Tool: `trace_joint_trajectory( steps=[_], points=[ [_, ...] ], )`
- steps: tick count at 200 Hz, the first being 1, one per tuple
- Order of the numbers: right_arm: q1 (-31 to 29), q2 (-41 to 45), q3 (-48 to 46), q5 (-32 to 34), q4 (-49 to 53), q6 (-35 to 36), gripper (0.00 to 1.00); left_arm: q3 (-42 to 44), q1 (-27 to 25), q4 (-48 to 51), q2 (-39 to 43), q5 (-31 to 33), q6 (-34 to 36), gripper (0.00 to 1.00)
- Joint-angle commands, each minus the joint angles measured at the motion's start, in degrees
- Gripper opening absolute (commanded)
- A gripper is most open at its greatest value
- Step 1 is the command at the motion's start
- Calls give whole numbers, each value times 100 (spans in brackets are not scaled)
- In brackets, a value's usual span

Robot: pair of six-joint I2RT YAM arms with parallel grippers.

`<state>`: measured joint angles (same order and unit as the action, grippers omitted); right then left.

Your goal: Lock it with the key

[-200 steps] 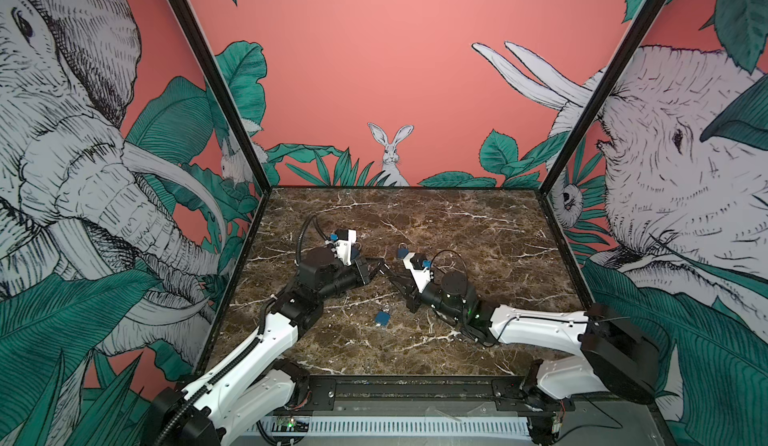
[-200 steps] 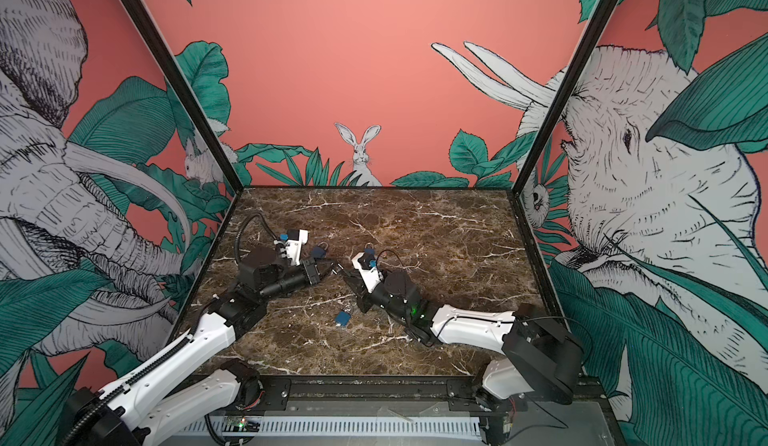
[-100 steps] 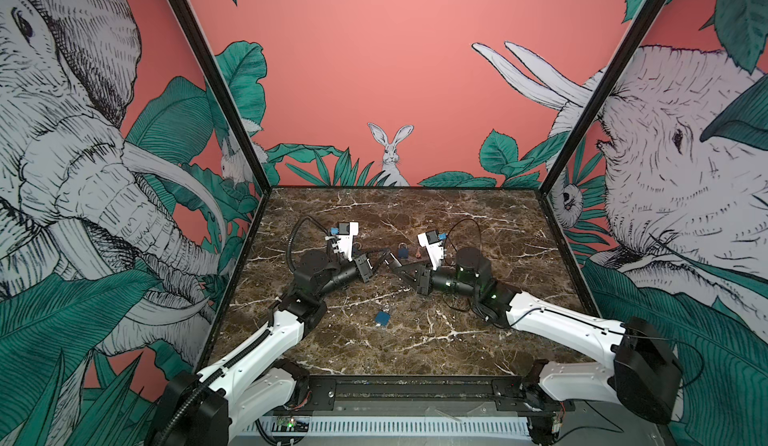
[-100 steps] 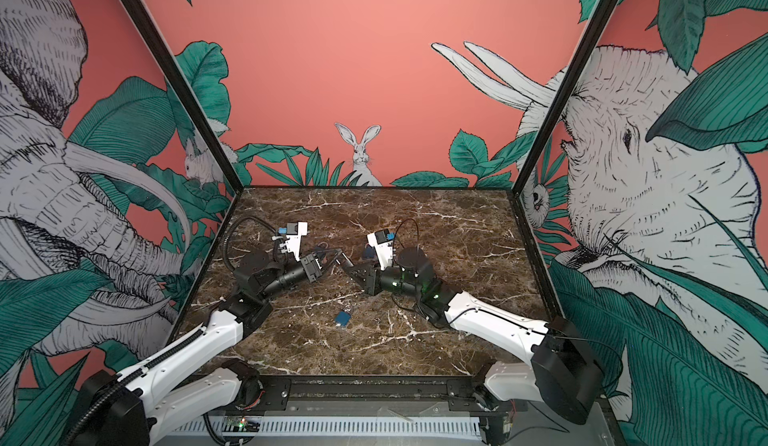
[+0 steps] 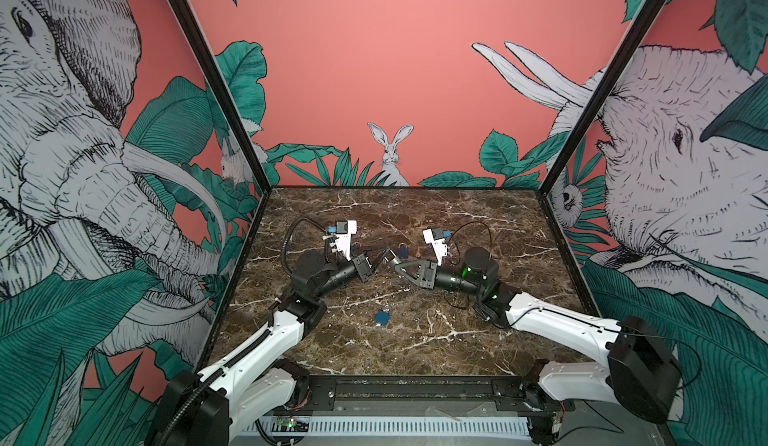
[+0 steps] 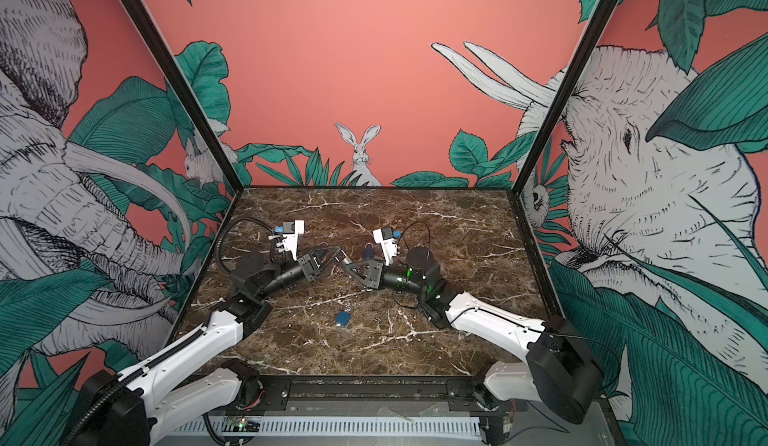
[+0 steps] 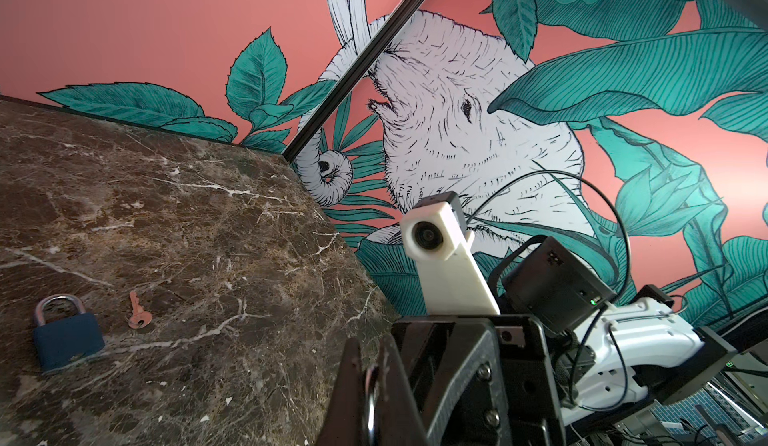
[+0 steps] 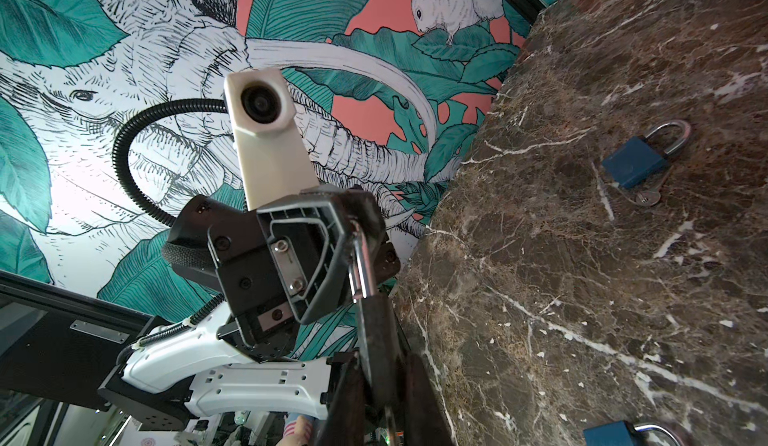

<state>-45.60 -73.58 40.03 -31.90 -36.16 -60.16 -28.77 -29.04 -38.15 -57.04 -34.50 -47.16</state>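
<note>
Both claws meet tip to tip in the air over the middle of the brown marble surface (image 5: pixel 457 340). The left claw (image 5: pixel 385 252) is clamped on the silver shackle (image 8: pixel 360 257) of a dark padlock (image 8: pixel 374 331), and the right claw (image 5: pixel 395 264) is clamped on that lock's body. The dark padlock hangs between them, clear of the surface.

A small copper-coloured key (image 7: pixel 137 313) lies flat on the surface just behind the claws, with nothing gripping it. Just beside it, not touching, is a blue padlock with a silver shackle (image 7: pixel 68 340), lying flat. A second blue padlock (image 5: pixel 382 318) lies nearer the front edge, well apart from the claws. I can't tell from these views whether the dark padlock's shackle is latched.
</note>
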Motion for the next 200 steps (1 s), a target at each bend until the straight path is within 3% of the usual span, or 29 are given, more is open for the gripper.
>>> trace_joint_trajectory(
  steps=[1,200],
  points=[
    [138,167,264,278,-1136,-248,2,208,-6,262,-89,-326,260,0],
    [139,-292,651,447,-2373,-680,1,171,-172,211,-428,-450,97,0]
  ],
)
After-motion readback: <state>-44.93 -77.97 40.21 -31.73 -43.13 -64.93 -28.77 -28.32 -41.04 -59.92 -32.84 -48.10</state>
